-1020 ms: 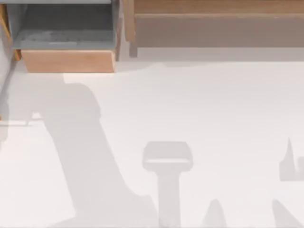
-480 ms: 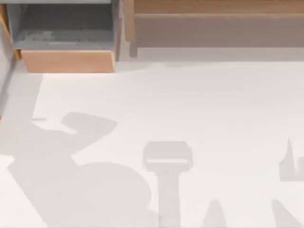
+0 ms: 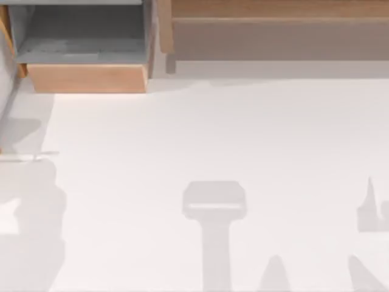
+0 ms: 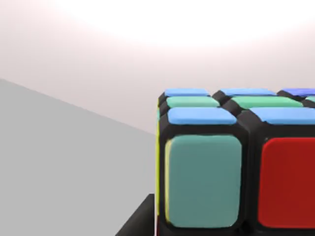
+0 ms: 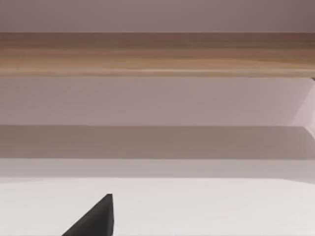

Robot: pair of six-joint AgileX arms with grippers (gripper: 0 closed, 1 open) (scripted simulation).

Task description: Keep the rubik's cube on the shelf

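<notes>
The cube (image 4: 231,167) sits very close to the left wrist camera, showing teal, red, blue and green stickers split by black lines. A dark edge just beside its lower corner may be part of the left end effector, but I cannot tell whether its fingers are spread, pressed together, or pinching the cube.

In the top view, the shelf (image 3: 279,9) runs along the far edge on the right, with a brownish-grey shadow below and a wooden post at its left end. Left of the post is a grey-lined box (image 3: 85,42) with a light-wood front. The white counter (image 3: 243,134) carries arm shadows.

The right wrist view faces the shelf (image 5: 157,54) across the counter; a dark fingertip (image 5: 96,219) shows, and I cannot tell the right end effector's state.
</notes>
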